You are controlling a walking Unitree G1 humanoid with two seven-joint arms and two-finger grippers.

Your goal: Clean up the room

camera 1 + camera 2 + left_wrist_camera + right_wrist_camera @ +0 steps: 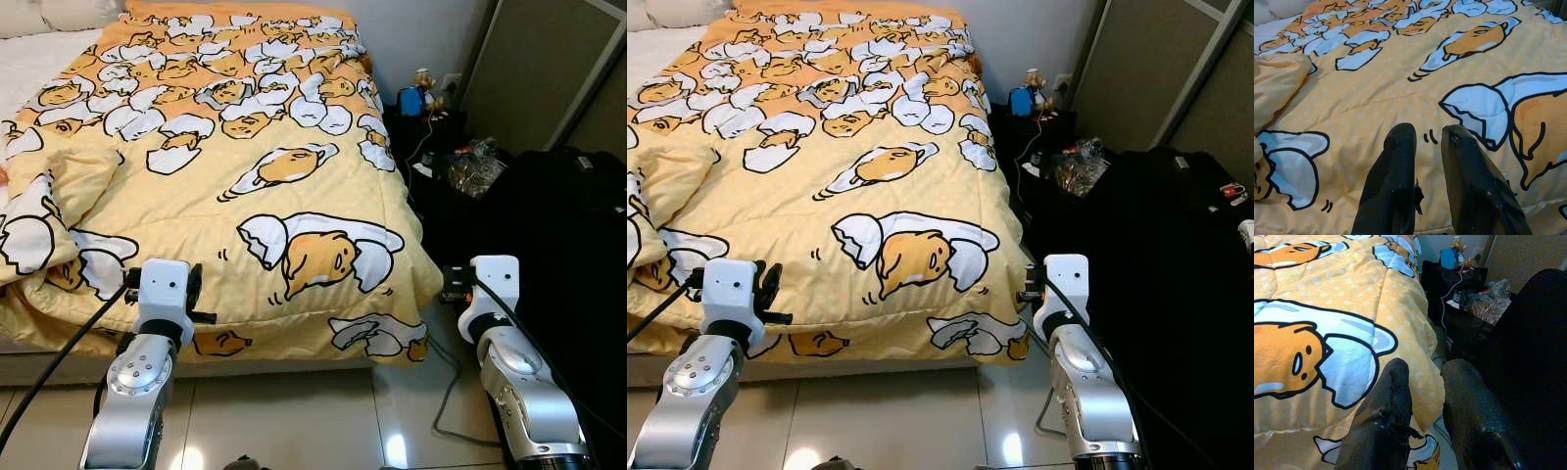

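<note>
A yellow blanket (245, 176) printed with egg cartoons covers the bed and hangs over its foot edge. Its left side is bunched and folded back (49, 196), baring white sheet (39, 59). My left gripper (1427, 134) hovers at the foot edge over the blanket, fingers (1396, 161) a narrow gap apart with nothing between them. My right gripper (1425, 364) is at the blanket's right foot corner (411, 333), also slightly open and empty. In the eye views both wrists (165, 289) (493, 279) sit level with the bed's foot.
A pillow (59, 12) lies at the head. Right of the bed stand a black nightstand (431, 132) with a blue object (411, 100), a crinkled plastic bag (473, 166), and a large black mass (568, 225). A cable (446, 392) trails over the tile floor (294, 421).
</note>
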